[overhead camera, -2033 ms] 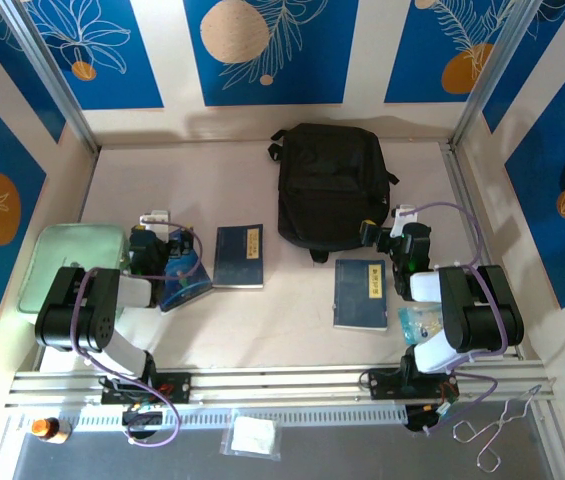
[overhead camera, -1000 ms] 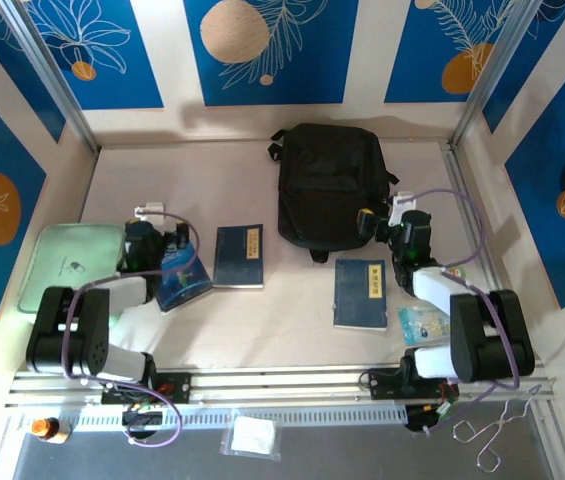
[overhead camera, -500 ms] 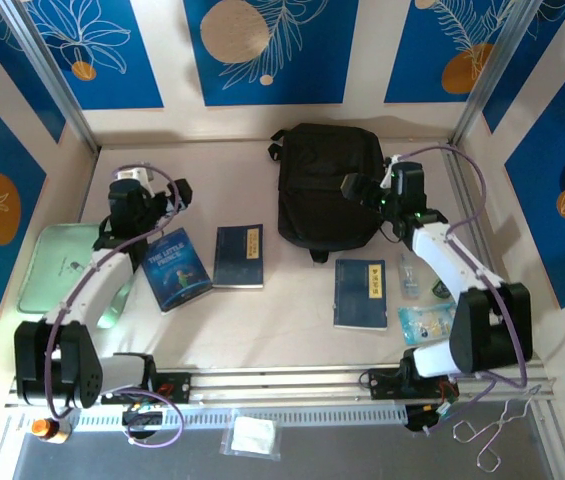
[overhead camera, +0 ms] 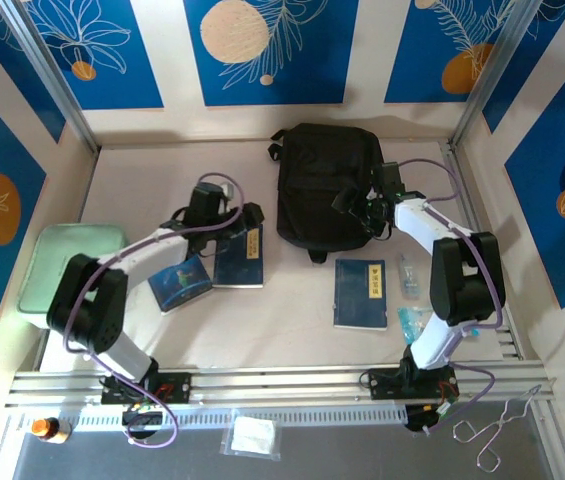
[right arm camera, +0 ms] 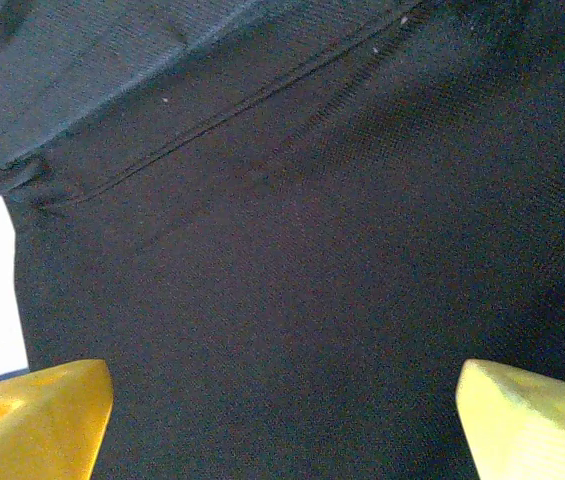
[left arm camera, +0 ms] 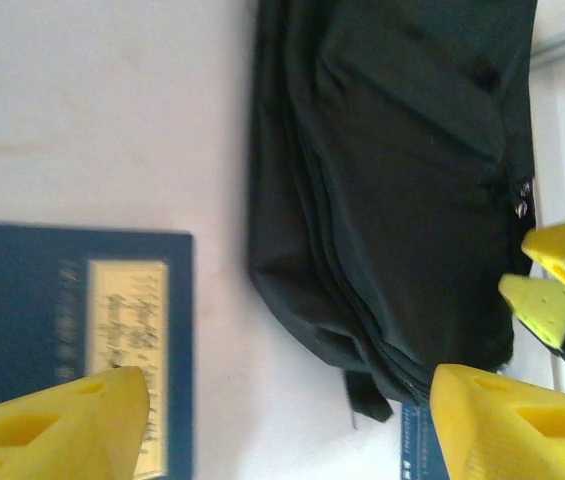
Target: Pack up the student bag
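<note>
Right wrist view: the right gripper point(right arm camera: 282, 420) is seen spread and empty, the student bag point(right arm camera: 292, 200) directly ahead; if closed here, its slack fabric could be bunched and the bag dragged.

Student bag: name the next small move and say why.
Probably ease the open right gripper onto the zipper pulls at the student bag's right side. The bag looks zipped shut, the gripper hovers beside those pulls, and nothing is held yet.
</note>
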### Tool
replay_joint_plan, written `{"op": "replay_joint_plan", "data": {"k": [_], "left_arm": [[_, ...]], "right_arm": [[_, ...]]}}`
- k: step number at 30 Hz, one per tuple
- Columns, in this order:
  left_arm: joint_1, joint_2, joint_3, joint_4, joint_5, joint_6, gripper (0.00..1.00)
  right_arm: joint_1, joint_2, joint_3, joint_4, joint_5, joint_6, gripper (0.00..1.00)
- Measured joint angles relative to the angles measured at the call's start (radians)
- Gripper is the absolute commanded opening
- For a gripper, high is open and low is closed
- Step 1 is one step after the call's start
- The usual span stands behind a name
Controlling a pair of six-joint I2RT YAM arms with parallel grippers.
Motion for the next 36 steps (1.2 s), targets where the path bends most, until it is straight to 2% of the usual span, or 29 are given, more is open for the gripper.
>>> {"op": "replay_joint_plan", "data": {"k": [7,11,16,22,27,30,33,34,36], "left_arm": [[-0.107,0.109,0.014,0.037,0.003,-0.148,0.70],[-0.114,0.124,0.039,0.027,0.002,-0.183,0.70],[-0.114,0.167,0.093,0.016,0.000,-0.195,0.68],[-0.114,0.266,0.198,-0.025,-0.001,-0.201,0.59],[-0.114,0.315,0.260,-0.077,-0.024,-0.191,0.39],[-0.114,0.321,0.304,-0.124,-0.050,-0.161,0.19],[-0.114,0.320,0.358,-0.164,-0.075,-0.111,0.05],[-0.114,0.318,0.372,-0.180,-0.084,-0.096,0.01],[-0.114,0.308,0.384,-0.213,-0.110,-0.053,0.00]], "right_arm": [[0.101,0.077,0.000,0.050,-0.058,0.080,0.87],[0.148,0.112,0.003,0.101,-0.114,0.124,0.86],[0.155,0.114,0.004,0.122,-0.147,0.143,0.86],[0.143,0.104,0.003,0.132,-0.154,0.143,0.86],[0.135,0.080,-0.030,0.156,-0.166,0.147,0.86],[0.134,0.072,-0.050,0.176,-0.180,0.154,0.86],[0.140,0.066,-0.052,0.182,-0.195,0.158,0.86],[0.143,0.061,-0.052,0.179,-0.197,0.158,0.86],[0.143,0.043,-0.052,0.165,-0.198,0.158,0.86]]}}
